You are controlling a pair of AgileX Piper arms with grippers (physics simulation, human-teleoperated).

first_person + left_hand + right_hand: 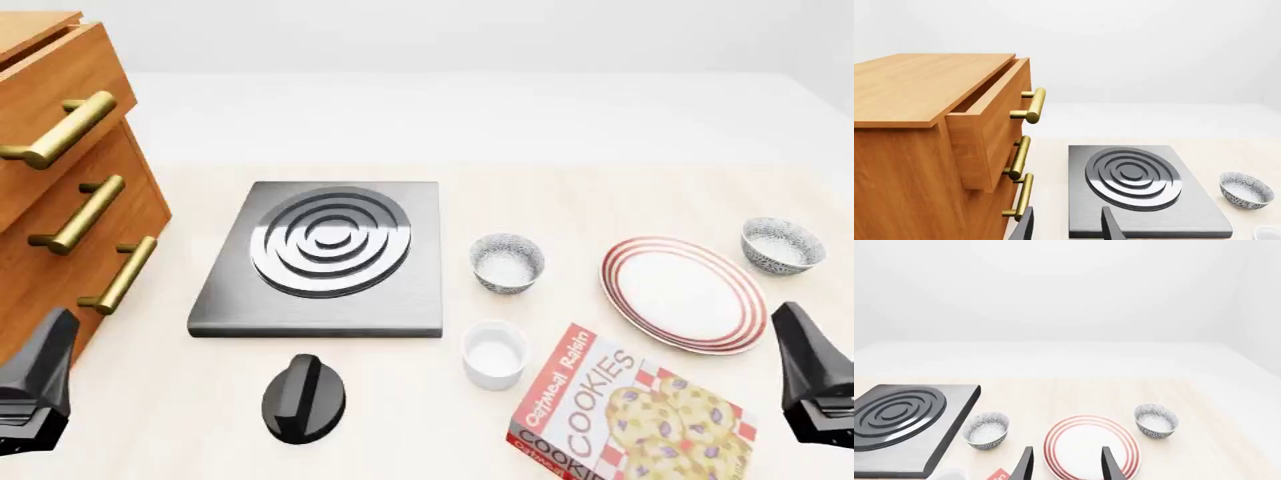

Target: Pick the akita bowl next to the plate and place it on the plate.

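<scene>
The right gripper [1066, 464] hangs with its fingers spread apart, holding nothing. Just ahead of it lies the plate [1091, 446], bare. Beyond and outward sits the akita bowl [1156, 421], just beside the plate's rim. The look-alike bowl [986, 430] stands inward, near the stove plate [904, 420]. The left gripper [1066, 225] is likewise open and empty, the stove plate directly ahead, the wooden drawer cabinet [927, 145] beside it.
</scene>
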